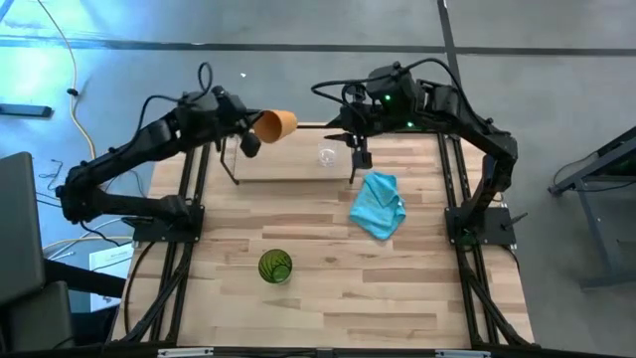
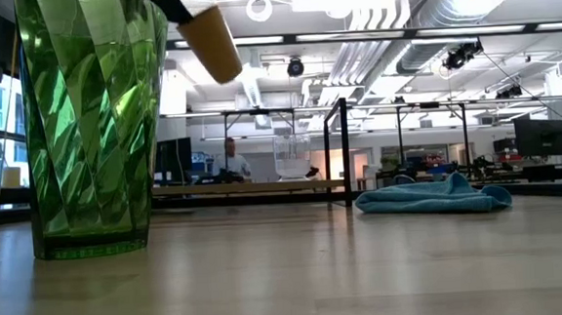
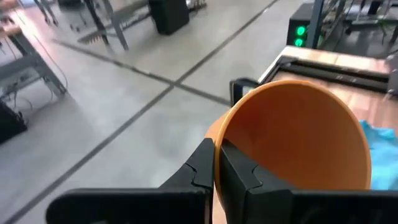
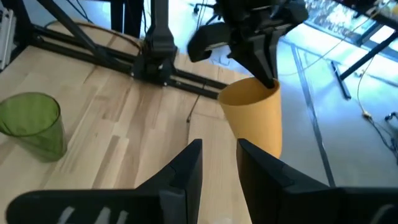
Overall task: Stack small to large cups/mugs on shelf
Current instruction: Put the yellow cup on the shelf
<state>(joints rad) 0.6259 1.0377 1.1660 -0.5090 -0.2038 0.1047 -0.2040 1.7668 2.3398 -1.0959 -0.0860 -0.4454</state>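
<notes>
My left gripper (image 1: 250,129) is shut on the orange-tan cup (image 1: 275,124), which hangs in the air above the far left end of the shelf (image 1: 288,167). The same cup (image 4: 252,118) shows in the right wrist view. A small clear glass cup (image 1: 326,154) stands on its base on the shelf board, also visible in the low view (image 2: 291,157). The green cup (image 1: 275,267) stands upright on the table near the front. My right gripper (image 4: 217,168) hovers open above the shelf's right end with nothing between its fingers. My left gripper pinches the orange-tan cup's wall at the rim (image 3: 219,146), one finger (image 3: 242,177) inside the cup and the other (image 3: 202,168) outside. The cup (image 2: 211,45) is lifted clear and hangs tilted below the fingers.
A light blue cloth (image 1: 379,205) lies crumpled on the table right of the shelf. Black rod uprights (image 1: 352,164) rise at the shelf's ends. Bare tabletop (image 1: 417,288) stretches around the green cup. Black frame rails run along both table sides.
</notes>
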